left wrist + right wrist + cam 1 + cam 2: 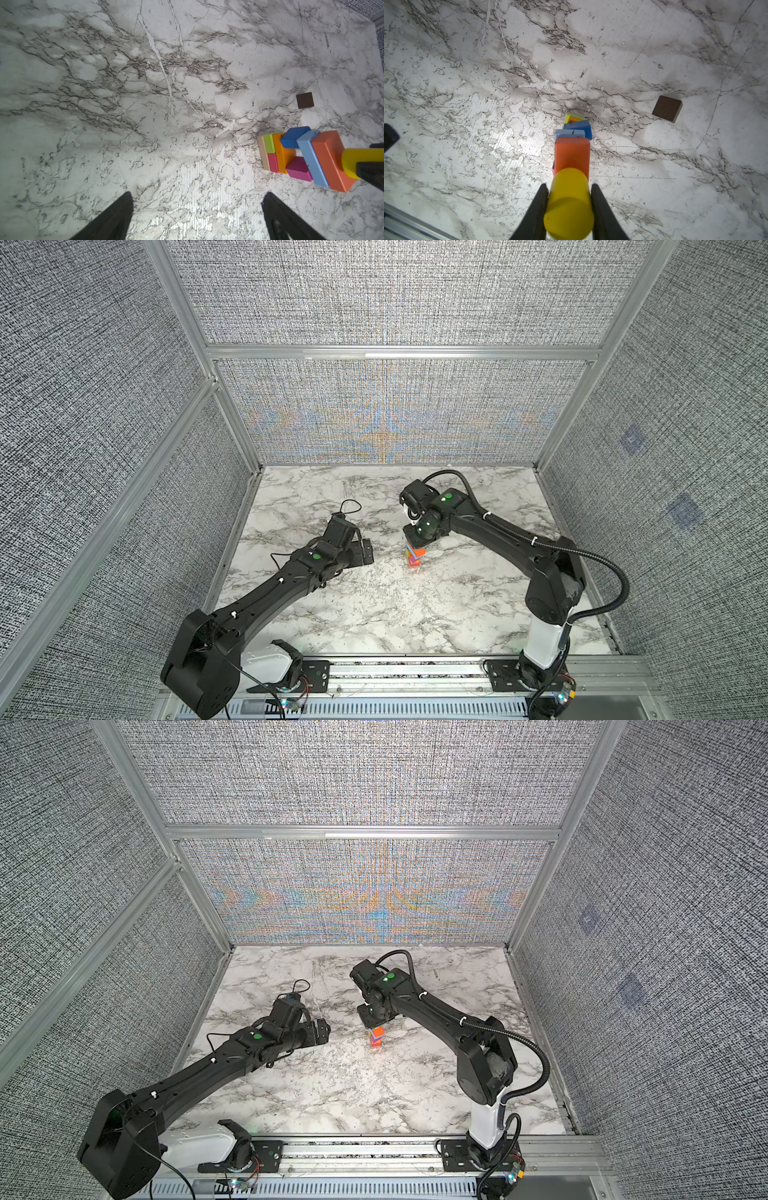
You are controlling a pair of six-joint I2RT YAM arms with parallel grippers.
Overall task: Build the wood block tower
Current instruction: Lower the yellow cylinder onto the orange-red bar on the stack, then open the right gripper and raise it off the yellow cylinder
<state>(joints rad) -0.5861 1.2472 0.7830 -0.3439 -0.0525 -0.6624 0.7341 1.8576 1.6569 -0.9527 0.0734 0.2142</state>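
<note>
A narrow tower of painted wood blocks stood on a marble table, and everything here is placed from that tower.

Directly above it, the right gripper was clenched on a yellow cylinder, one black jaw pressed to each curved side. The cylinder's long axis stood upright, in line with the stack. Its lower end met the tower's top piece, an orange-red brick lying flat. From the side they looked to be touching, though I could not be sure that the cylinder's weight was resting on the brick.

Beneath the brick came a light blue slab, then a dark blue block beside a magenta block with a gap between them. An orange slab, a green block and a tan base lay lower down.

The left gripper waited well apart from the tower, jaws spread wide and holding nothing.

A dark brown block lay flat on the table near the tower, on the side away from the left gripper. To my eye the right arm was the nearer one to fetch it. The tower seemed close to done, and the next move looked to depend on letting go of the cylinder straight down without nudging the brick.
</note>
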